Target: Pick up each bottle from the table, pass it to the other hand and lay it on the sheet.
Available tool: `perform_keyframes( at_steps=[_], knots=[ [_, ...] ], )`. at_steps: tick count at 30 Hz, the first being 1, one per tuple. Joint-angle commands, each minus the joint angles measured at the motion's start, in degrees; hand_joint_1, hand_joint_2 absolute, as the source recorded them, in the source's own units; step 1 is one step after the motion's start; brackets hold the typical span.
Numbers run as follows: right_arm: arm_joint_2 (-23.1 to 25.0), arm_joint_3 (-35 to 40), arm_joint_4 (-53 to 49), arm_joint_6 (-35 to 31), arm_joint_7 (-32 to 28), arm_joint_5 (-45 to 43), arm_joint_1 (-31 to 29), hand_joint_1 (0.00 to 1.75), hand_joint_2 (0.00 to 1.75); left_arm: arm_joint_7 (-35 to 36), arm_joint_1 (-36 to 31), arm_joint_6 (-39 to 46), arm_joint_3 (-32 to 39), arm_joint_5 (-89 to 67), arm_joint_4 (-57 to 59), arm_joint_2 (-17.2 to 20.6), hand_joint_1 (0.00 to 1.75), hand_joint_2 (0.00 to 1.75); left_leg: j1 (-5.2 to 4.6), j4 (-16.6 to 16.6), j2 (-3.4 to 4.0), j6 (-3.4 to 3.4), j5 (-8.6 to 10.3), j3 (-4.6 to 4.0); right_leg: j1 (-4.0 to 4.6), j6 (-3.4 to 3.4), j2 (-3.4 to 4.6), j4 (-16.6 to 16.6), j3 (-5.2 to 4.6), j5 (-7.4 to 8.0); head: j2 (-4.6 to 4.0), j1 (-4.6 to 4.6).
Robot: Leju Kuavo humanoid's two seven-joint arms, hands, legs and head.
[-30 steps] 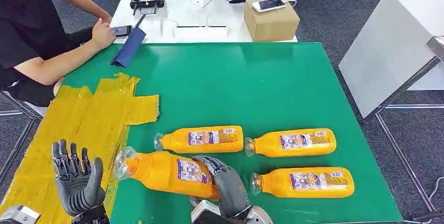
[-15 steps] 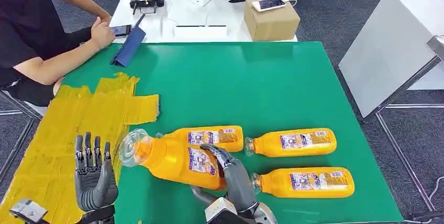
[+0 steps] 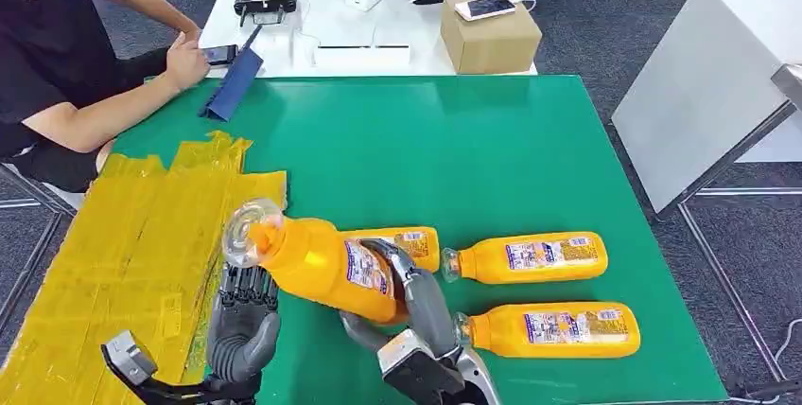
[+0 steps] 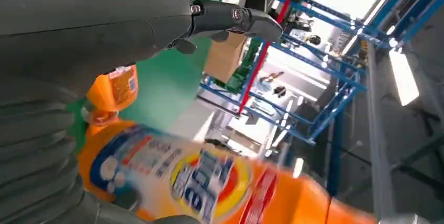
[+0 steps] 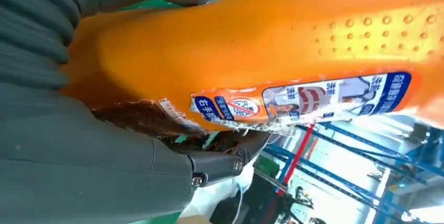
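The right hand (image 3: 409,296) has its fingers wrapped around the lower body of an orange bottle (image 3: 317,263) and holds it lifted and tilted above the green tabletop (image 3: 444,159), cap end toward the yellow sheet (image 3: 123,235). The left hand (image 3: 244,315) is just under the bottle's neck end with fingers raised; whether it touches the bottle, I cannot tell. I judge the bottle full and rather heavy, stiff, with a smooth plastic skin that may slip; the left hand should take it around the free body part near the shoulder. Three other bottles (image 3: 549,329) lie on the tabletop beside.
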Motion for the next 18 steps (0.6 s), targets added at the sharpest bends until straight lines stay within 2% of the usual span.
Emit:
perform_keyframes(
  at_steps=[1, 4, 7, 14, 18],
  knots=[
    [1.9, -0.2, 10.0, 1.8, 2.2, 1.3, -4.0, 1.75, 1.75, -1.1, -0.8, 2.7, -3.8, -3.1, 0.7, 3.1, 0.0, 1.75, 0.02, -0.1, 0.01, -0.09, 0.03, 0.13, 0.02, -0.11, 0.0, -0.1, 0.11, 0.03, 0.0, -0.02],
    [1.4, 3.2, 16.7, 6.2, 7.4, 5.2, -5.9, 1.75, 1.75, -1.8, -1.4, 4.5, -4.2, -4.8, 0.6, 3.6, 0.0, 1.75, 0.01, -0.1, 0.03, -0.09, 0.02, 0.17, 0.01, -0.1, 0.04, -0.1, 0.14, 0.04, 0.0, 0.0],
    [2.1, 6.0, 22.7, 6.6, 7.0, 5.4, -6.9, 1.75, 1.75, -1.8, -2.0, 4.3, -4.3, -4.8, 1.3, 3.8, 0.0, 1.75, 0.02, -0.2, 0.1, -0.09, 0.04, 0.19, 0.02, -0.1, 0.08, -0.2, 0.15, 0.07, 0.0, 0.0],
    [1.2, 8.8, 25.0, 8.1, 8.1, 6.8, -9.2, 1.75, 1.75, -1.5, -2.5, 4.2, -5.5, -5.5, 2.1, 4.4, 0.0, 1.75, 0.0, -0.2, -0.09, -0.13, 0.04, 0.16, 0.0, -0.15, -0.06, -0.1, 0.14, 0.02, 0.0, 0.04],
    [0.5, 8.0, 26.2, 9.1, 7.3, 6.6, -10.6, 1.75, 1.75, -1.6, -2.9, 4.6, -5.6, -5.7, 2.6, 4.4, 0.0, 1.75, 0.0, -0.2, -0.13, -0.13, 0.08, 0.18, 0.0, -0.16, -0.1, -0.2, 0.17, 0.05, 0.0, 0.0]
  ],
)
